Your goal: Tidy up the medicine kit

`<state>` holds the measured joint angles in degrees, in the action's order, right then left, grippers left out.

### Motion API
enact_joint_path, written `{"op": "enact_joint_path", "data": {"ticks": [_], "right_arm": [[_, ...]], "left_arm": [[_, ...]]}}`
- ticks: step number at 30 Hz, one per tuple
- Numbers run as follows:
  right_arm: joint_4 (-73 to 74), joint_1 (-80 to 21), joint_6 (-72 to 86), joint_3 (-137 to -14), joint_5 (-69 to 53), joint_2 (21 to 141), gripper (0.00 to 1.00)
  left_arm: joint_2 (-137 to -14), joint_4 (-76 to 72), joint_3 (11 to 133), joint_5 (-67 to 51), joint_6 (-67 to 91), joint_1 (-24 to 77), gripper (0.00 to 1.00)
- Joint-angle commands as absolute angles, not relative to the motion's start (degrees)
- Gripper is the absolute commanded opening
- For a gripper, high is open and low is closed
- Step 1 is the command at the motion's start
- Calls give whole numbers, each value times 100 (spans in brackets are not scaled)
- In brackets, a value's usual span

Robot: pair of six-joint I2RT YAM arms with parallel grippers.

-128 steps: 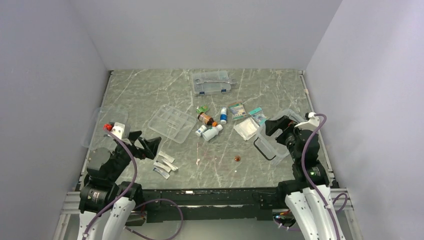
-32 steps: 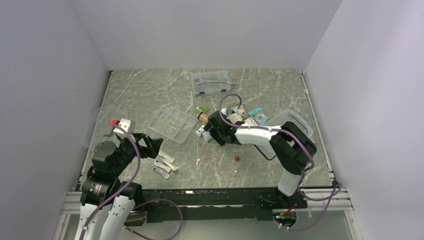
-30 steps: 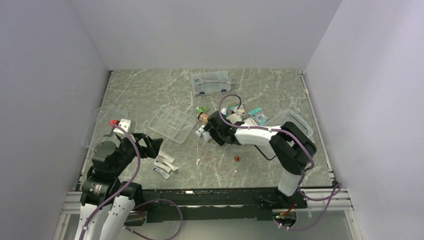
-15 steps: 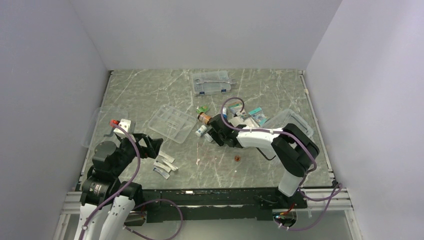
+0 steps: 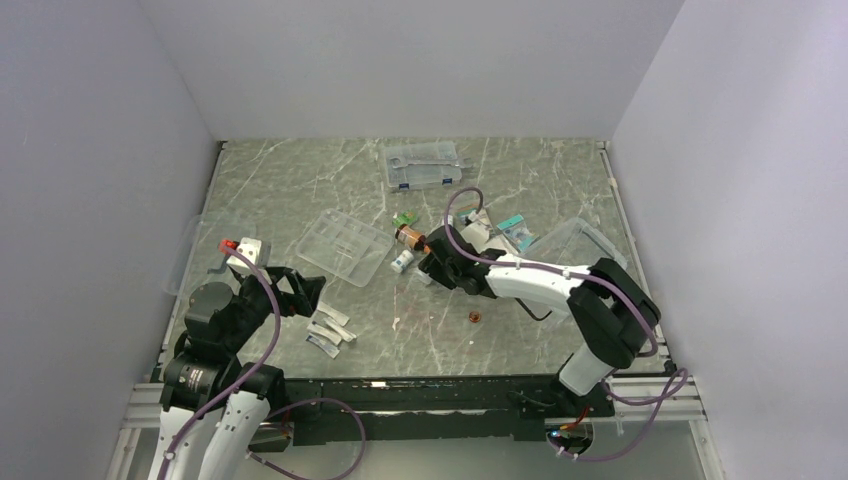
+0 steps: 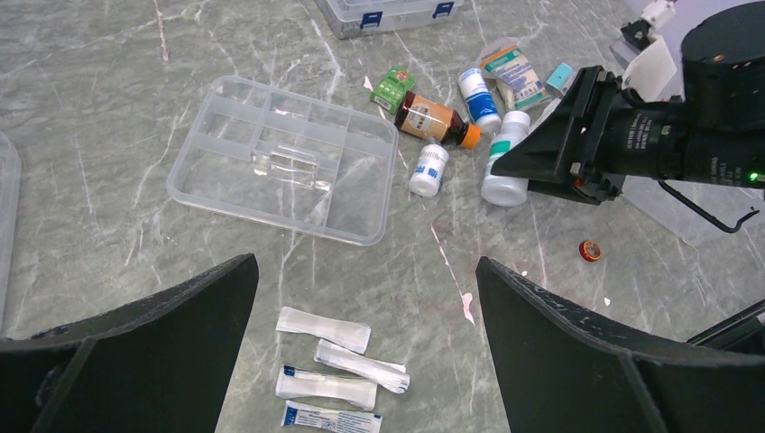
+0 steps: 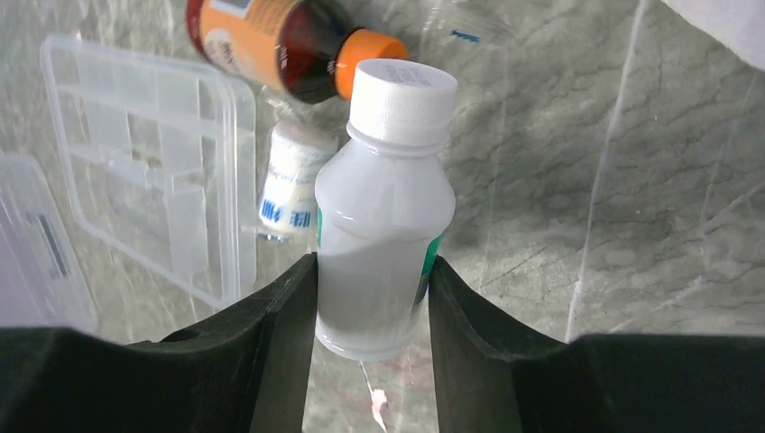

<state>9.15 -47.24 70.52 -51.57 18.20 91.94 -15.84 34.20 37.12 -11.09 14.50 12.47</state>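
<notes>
My right gripper point(image 7: 372, 271) is shut on a white bottle point(image 7: 383, 225) with a green label and white cap, both pads against its sides. The left wrist view shows the same bottle point(image 6: 505, 167) at the right gripper's tip. Beside it lie a brown bottle point(image 7: 289, 50) with an orange cap and a small white bottle point(image 7: 290, 180). The clear divided tray point(image 5: 345, 246) sits left of them. The clear box point(image 5: 575, 245) is at the right. My left gripper point(image 6: 365, 266) hangs open over several white packets point(image 6: 329, 370).
A flat clear case with blue latches point(image 5: 423, 165) lies at the back. More packets and a blue-capped bottle point(image 6: 478, 95) are behind the right gripper. A small red cap point(image 5: 474, 318) lies on the marble. A clear lid point(image 5: 205, 255) rests by the left wall.
The right jaws have closed onto the white bottle, and the right arm's elbow has swung to the right. The left arm has not moved.
</notes>
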Motion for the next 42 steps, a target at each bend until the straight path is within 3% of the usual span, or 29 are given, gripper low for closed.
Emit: {"op": "enact_joint_path", "data": {"ticks": [1,9,19,25,34,42], "right_arm": [[1100,-4753,5725,-5565,1615,8741,0],[2077,-4755,4557,-5982,1820,7724,0],[4416,-4755,3413,-6845,3276,6711,0],[5462,-4748,3338,-6960,4154,6113,0],[7280,-4626,4389,-7012,5237,6265,0],[6807,-3552,4048,-6289,4904,6188,0]], "left_arm": [[-1608,3332,3841,-1080,1505,1266,99],[-1614,3318,3836,-1128,1504,1266,99],[-1608,3312,3832,-1167,1504,1292,99],[-1604,3314,3832,-1160,1503,1318,99],[-1644,3313,3838,-1173,1514,1331,99],[-1657,3340,3841,-1124,1504,1418,99]]}}
